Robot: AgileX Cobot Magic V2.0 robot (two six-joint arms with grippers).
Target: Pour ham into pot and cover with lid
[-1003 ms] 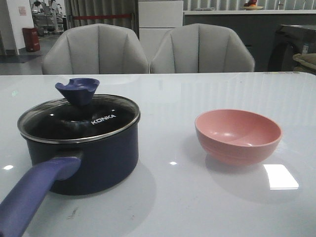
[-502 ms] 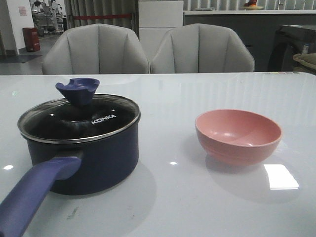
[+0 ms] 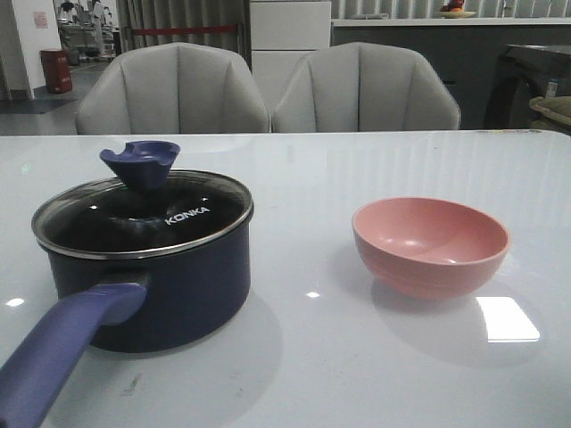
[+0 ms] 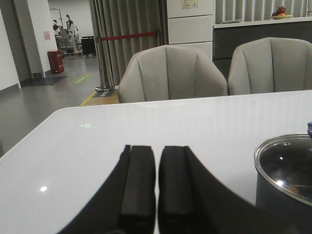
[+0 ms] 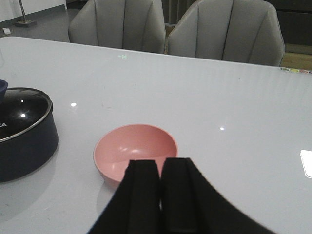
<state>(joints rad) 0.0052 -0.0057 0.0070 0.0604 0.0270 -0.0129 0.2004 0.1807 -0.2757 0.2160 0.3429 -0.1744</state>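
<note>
Lid [image 3: 143, 214] sits on pot [image 3: 169, 285]; both grippers [image 4: 157, 185] [image 5: 161, 195] closed and empty, pink bowl [image 3: 431, 245] seemingly bare.

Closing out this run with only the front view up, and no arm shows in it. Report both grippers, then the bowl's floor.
Observer: The left gripper is shut and holds nothing; it sits low over the table, apart from the pot.
Operator: Now the right one.
Observer: The right gripper is shut and empty, just short of the pink bowl, not touching it.
Operator: Bowl floor.
Observer: The right wrist view looks in at a slant on part of the floor: bare pink, no ham slices in it.
</note>
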